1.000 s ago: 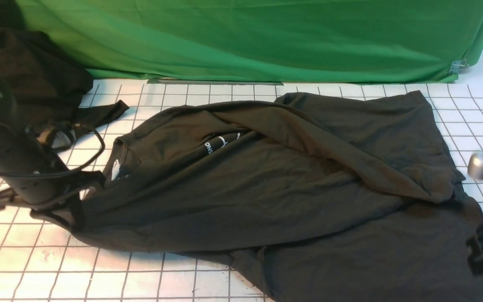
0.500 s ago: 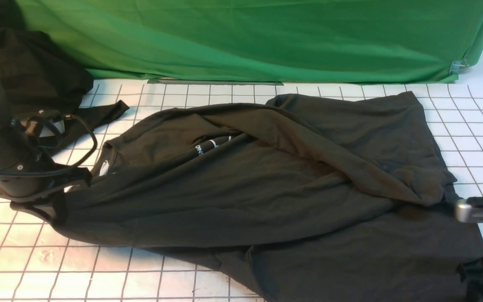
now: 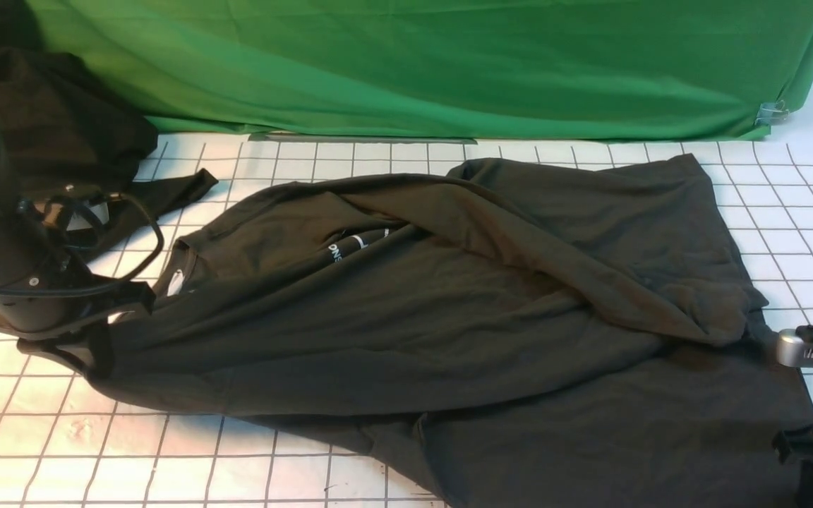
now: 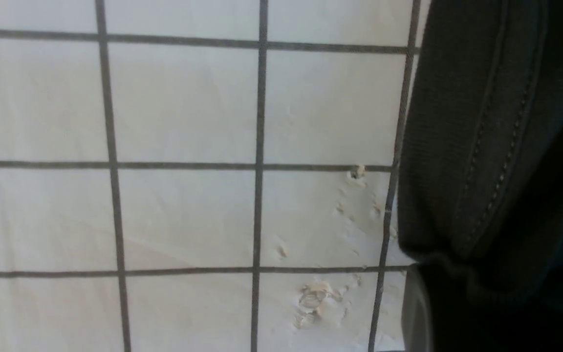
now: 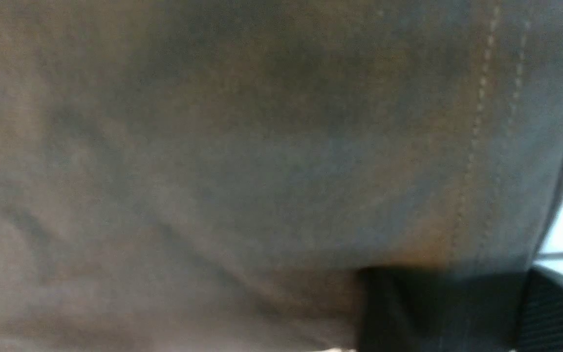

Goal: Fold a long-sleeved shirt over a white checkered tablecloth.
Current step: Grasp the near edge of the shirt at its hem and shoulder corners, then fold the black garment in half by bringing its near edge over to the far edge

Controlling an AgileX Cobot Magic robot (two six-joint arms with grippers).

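A fold of the long-sleeved shirt (image 3: 449, 317) covered most of its white logo (image 3: 353, 247); the few letters that showed were too small to read surely. The shirt's near part ran off the bottom edge of the front view. The left fingers (image 3: 92, 353) merged with the dark cloth, their tips lost in it. The right fingers (image 3: 805, 347) were cut by the right edge, only part of the black gripper showing; whether they gripped the hem could not be told. The right wrist view was blurred and filled with cloth. The other black cloth heap (image 3: 46, 120) was cut off at the left edge and partly hidden by the left arm (image 3: 4, 261). The shirt hid much of the white checkered tablecloth (image 3: 61, 451).
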